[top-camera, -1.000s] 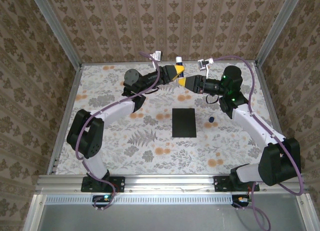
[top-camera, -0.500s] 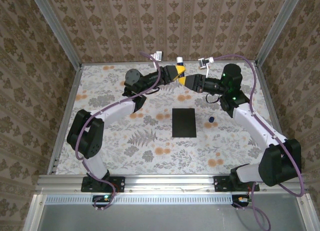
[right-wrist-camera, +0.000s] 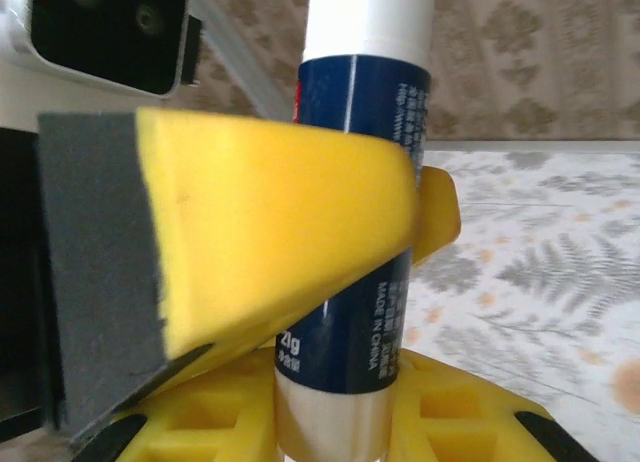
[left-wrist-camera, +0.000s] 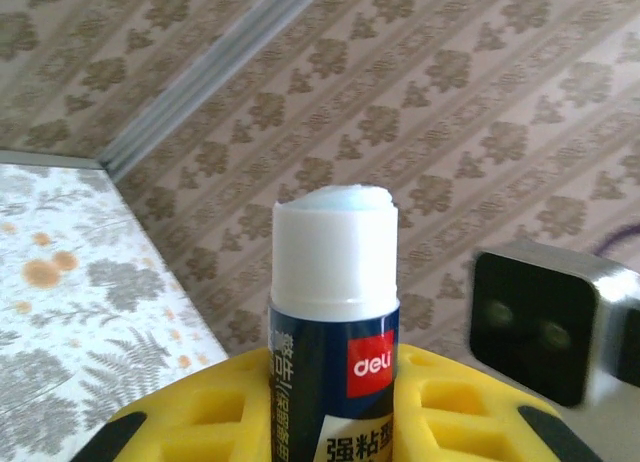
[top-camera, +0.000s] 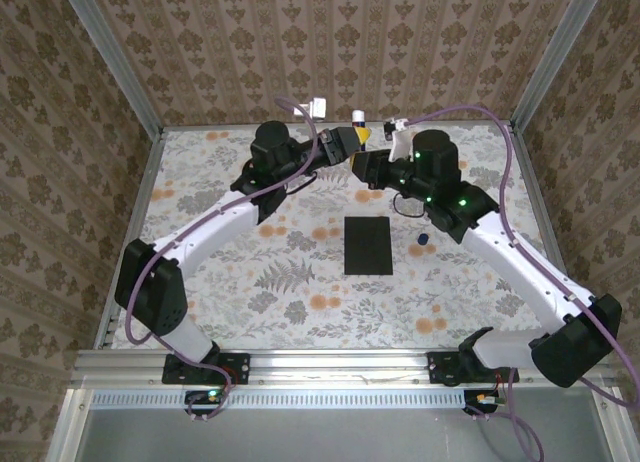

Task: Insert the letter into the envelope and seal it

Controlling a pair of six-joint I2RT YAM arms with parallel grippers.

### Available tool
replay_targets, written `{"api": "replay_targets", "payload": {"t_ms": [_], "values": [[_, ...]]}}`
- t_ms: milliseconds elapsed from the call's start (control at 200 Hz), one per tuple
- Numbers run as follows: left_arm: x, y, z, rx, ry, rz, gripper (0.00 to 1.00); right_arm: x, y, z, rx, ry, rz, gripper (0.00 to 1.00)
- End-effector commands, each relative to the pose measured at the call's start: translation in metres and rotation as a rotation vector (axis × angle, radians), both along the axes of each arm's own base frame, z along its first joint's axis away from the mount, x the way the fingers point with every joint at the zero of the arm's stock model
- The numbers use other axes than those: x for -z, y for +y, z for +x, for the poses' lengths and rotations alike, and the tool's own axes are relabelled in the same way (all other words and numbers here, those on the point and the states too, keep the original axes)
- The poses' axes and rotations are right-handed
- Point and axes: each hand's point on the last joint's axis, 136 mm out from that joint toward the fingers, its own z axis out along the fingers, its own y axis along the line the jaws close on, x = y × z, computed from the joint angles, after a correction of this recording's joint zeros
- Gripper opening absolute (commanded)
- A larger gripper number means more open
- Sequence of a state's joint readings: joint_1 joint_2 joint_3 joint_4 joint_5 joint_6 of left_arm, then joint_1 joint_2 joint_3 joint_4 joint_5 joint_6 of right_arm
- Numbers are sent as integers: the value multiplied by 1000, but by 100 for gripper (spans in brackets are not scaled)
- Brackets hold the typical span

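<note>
Arms rise at 12 o'clock, left gripper and right gripper clamping glue stick; envelope flap likely glued next.

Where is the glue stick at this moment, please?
In the top view the glue stick is held up near the far wall, between the left gripper and the right gripper, beyond the envelope.

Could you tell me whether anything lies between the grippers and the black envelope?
Nothing visible does. The envelope lies flat mid-table, and only bare tabletop separates it from the left gripper and right gripper, both closed on the glue stick near the far edge. A small blue cap lies apart, right of the envelope.
</note>
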State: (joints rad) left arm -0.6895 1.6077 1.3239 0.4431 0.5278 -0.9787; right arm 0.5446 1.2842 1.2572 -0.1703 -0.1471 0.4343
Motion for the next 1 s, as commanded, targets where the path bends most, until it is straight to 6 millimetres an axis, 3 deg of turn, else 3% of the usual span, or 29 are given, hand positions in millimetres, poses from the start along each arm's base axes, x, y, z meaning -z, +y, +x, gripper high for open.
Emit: {"api": "replay_targets", "payload": {"t_ms": [0,260,570,740,995], "values": [[31,-38,-33,48,64,133,0,1,48,-26,-114,-111,-139,24],[38,-42,-39,44,100,153,0,12,65,-29,-76,-165,-249,24],[29,-35,-38,69,67,136,0,9,56,-33,-87,-157,-249,31],[15,-21,-35,104,10,91,0,-3,29,-37,-136,-91,-99,45],[-29,0,-49,260,-159,-130,0,-33,-31,-55,-297,0,241,72]]}}
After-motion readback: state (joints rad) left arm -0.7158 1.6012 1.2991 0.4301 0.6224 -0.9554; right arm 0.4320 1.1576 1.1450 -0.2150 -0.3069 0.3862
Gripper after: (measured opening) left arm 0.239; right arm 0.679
